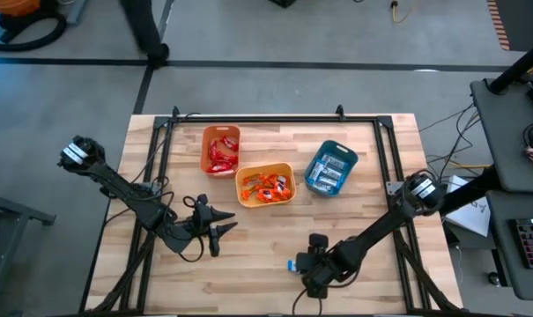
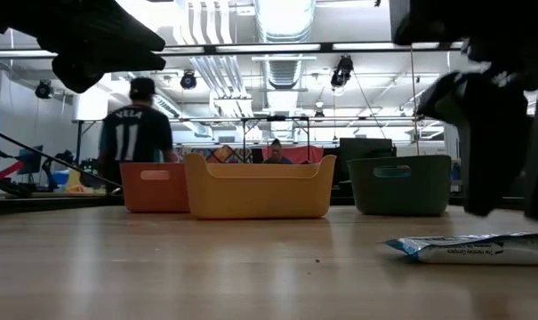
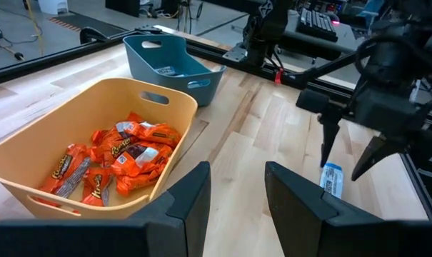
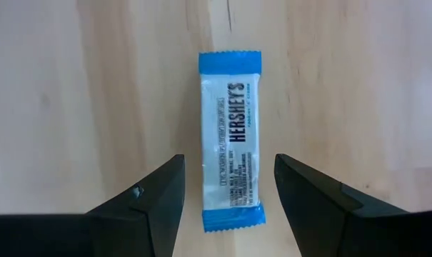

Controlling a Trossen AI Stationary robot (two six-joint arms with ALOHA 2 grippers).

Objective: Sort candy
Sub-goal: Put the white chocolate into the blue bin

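High view: red, orange and blue-and-white candy sits sorted in the three bins; I judge one bar (image 1: 293, 264) is left, on the table well short of the teal bin (image 1: 331, 169).
Low view: that bar lies flat, nearer the camera than the teal bin.
Left wrist view: my left gripper (image 3: 237, 193) is part open, empty, facing the yellow bin (image 3: 30, 153).
Right wrist view: my right gripper (image 4: 229, 194) hangs part open, straddling the bar, not gripping.

Both arms are matte black with slender tubular links and black joint housings. Each gripper, left gripper (image 1: 215, 227) and right gripper (image 4: 228, 196), carries two black, wedge-shaped fingers.
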